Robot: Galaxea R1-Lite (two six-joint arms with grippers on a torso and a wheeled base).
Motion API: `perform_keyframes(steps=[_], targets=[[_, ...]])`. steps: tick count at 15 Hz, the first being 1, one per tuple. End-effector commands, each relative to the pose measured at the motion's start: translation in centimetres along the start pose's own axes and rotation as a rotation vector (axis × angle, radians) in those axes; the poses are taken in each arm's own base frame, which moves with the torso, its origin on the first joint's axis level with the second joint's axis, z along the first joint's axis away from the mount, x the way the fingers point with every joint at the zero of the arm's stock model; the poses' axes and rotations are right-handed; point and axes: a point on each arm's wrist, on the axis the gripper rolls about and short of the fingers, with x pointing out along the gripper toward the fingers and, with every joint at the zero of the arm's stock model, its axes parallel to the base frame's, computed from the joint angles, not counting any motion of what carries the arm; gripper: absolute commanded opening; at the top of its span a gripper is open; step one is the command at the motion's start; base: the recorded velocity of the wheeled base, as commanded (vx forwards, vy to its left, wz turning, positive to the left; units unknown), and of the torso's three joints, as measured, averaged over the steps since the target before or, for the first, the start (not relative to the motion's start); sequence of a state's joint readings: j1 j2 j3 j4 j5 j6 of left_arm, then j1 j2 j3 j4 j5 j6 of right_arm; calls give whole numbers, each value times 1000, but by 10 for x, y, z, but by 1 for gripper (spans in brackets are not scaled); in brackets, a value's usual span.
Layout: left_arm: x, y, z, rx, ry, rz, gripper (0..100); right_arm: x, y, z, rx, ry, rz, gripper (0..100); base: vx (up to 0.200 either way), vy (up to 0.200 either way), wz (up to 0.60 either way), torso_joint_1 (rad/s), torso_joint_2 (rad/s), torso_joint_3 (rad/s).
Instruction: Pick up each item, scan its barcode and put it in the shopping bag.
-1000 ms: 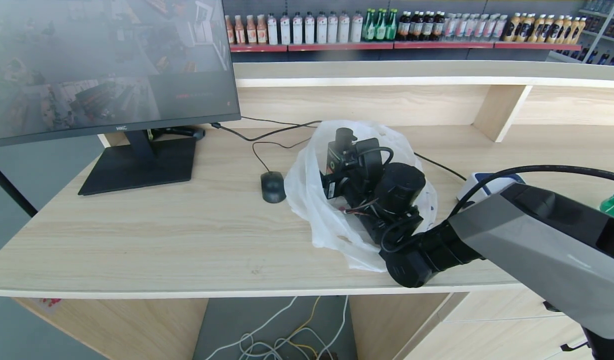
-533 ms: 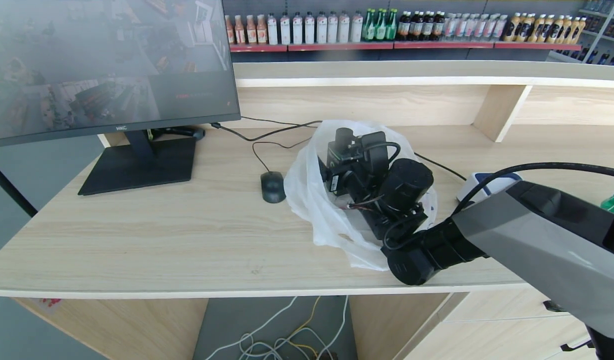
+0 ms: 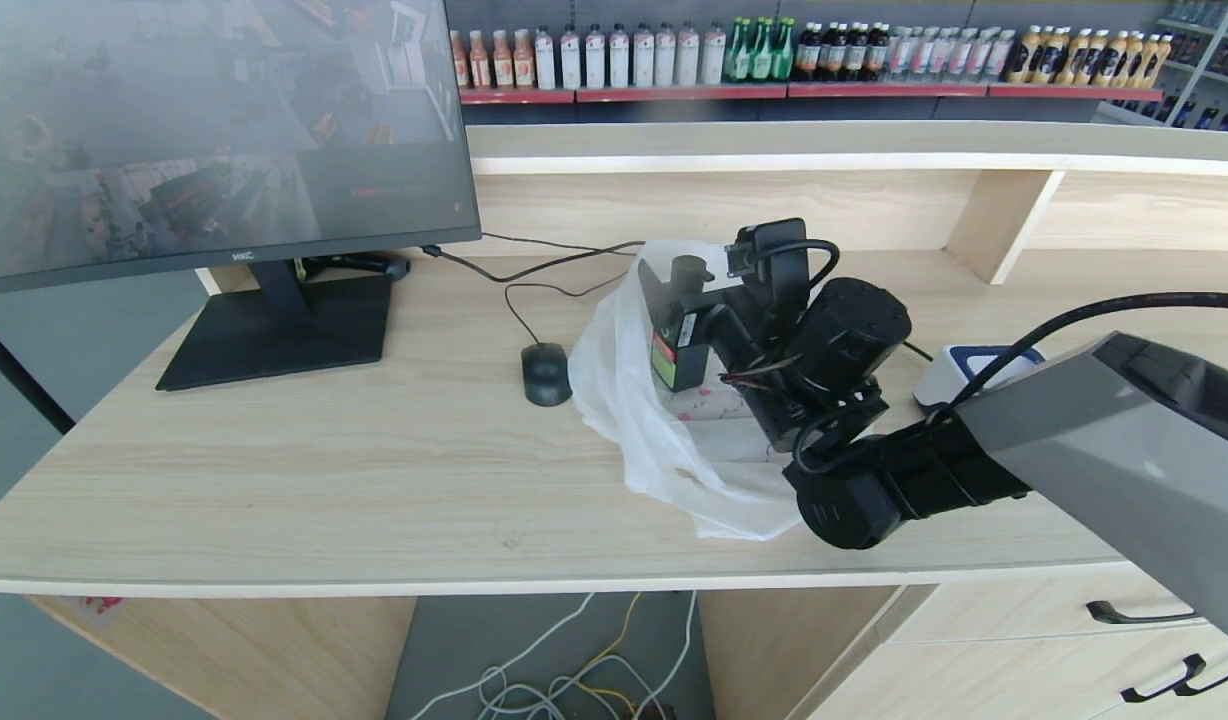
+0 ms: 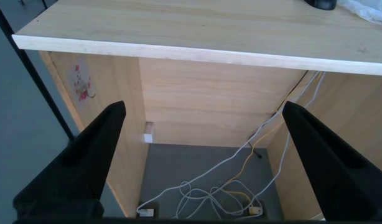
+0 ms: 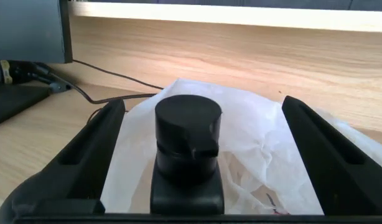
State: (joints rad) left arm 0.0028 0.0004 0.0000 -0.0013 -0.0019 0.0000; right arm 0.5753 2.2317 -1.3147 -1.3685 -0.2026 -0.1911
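A dark bottle [image 3: 677,335] with a black cap and a red and green label stands upright inside the white plastic shopping bag [image 3: 614,400] on the wooden counter. My right gripper [image 3: 712,318] hangs over the bag's mouth, open, its fingers apart on either side of the bottle and not touching it. The right wrist view shows the bottle's cap [image 5: 188,121] between the right gripper's [image 5: 203,104] spread fingers, with the bag [image 5: 265,143] behind. My left gripper [image 4: 203,109] is open and holds nothing, low in front of the counter's front edge [image 4: 178,53].
A black mouse [image 3: 546,373] lies just left of the bag. A monitor [image 3: 214,130] stands at the back left. A white and blue scanner [image 3: 974,368] sits right of the bag, behind my arm. Cables cross the counter's back, under a raised ledge [image 3: 774,160].
My right gripper has risen and drawn back to the right, away from the bottle. The bottle has stayed standing in the bag, and more of its label shows.
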Motion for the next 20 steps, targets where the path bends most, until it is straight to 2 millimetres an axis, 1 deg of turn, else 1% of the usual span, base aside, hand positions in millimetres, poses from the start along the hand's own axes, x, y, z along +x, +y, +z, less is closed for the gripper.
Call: perform_keyframes(steps=[1,4,5,6,7,8,10,11,12,13,14,15,17,20], targets=[[0,0,0,0,-1,1,100,1,-5,24,8,-45,-10,100,0,0,0,0,0,0],[0,0,0,0,-1,1,100,-2,-11,57,22,-101,-20,100,0,0,0,0,0,0],[0,0,0,0,-1,1,100,-2,-13,63,23,-112,-22,100,0,0,0,0,0,0],[0,0,0,0,-1,1,100,-7,-16,80,30,-138,-25,100,0,0,0,0,0,0],[0,0,0,0,-1,1,100,-12,-19,92,35,-152,-25,100,0,0,0,0,0,0],[0,0,0,0,-1,1,100,-20,-21,106,39,-162,-23,100,0,0,0,0,0,0],[0,0,0,0,-1,1,100,-38,-24,125,48,-171,-13,100,0,0,0,0,0,0],[0,0,0,0,-1,1,100,-50,-24,135,52,-170,-4,100,0,0,0,0,0,0],[0,0,0,0,-1,1,100,-63,-21,140,55,-156,16,100,0,0,0,0,0,0],[0,0,0,0,-1,1,100,-89,-13,149,68,-132,62,100,0,0,0,0,0,0],[0,0,0,0,-1,1,100,-110,-12,148,69,-93,92,100,0,0,0,0,0,0],[0,0,0,0,-1,1,100,-122,-13,147,72,-73,103,100,0,0,0,0,0,0],[0,0,0,0,-1,1,100,-136,-17,142,94,-71,107,100,0,0,0,0,0,0],[0,0,0,0,-1,1,100,-147,-16,135,150,-56,118,100,0,0,0,0,0,0]])
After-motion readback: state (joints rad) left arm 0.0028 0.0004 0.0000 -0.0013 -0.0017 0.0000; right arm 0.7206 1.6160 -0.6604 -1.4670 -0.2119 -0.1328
